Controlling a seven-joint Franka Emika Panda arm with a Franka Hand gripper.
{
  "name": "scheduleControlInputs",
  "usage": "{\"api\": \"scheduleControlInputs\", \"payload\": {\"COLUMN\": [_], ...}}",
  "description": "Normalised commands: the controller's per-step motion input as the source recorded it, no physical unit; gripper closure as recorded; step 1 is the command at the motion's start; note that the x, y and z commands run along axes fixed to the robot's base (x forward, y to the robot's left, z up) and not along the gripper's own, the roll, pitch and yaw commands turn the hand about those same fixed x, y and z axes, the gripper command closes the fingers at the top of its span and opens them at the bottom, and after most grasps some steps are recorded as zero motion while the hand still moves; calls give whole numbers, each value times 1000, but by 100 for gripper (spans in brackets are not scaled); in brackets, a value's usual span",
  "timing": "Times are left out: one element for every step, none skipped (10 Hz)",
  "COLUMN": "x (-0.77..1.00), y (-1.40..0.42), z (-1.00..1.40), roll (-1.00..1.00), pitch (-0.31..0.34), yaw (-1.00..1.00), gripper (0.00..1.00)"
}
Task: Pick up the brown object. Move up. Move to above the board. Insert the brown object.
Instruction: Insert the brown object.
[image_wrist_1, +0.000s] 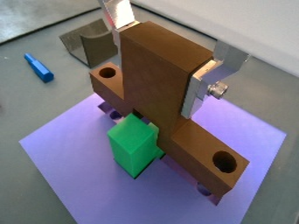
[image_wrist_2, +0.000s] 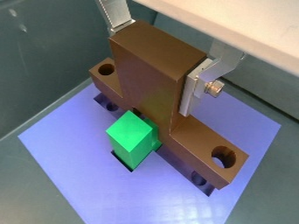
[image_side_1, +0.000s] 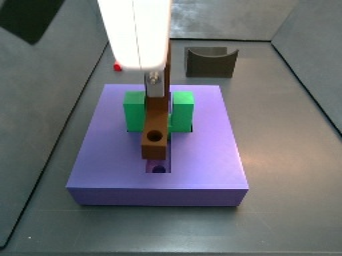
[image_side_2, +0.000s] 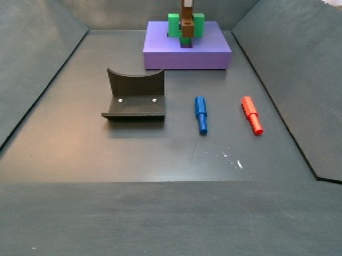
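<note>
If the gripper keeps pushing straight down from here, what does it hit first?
Probably the board: the gripper, shut on the brown object, points down at its groove, beside the green block. Remaining depth unclear.

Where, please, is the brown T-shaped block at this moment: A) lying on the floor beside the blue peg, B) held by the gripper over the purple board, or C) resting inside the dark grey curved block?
B: the gripper clamps the brown T-shaped block over the purple board, at the green block.

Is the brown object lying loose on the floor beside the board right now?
No. In a side view the brown object is over the board, with the gripper shut on its upright bar beside the green block.
</note>
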Motion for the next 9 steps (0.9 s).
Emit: {"api": "scheduleControlInputs", "payload": {"x": [106,174,209,137,134,60,14,0,0], "y": [-60,0,-40,-71,-34,-89,-51,0,0], "z": [-303,-306,-211,-206,-226,-223,-257,-226,-126], "roll": [0,6,23,30,36,44,47,46,69], "pitch": [19,27,46,30,23,4,0,0,0], "yaw": [-106,-91,-69,-63,-57,-17,0,0,0], "gripper": [100,100,100,100,100,100,100,100,100]}}
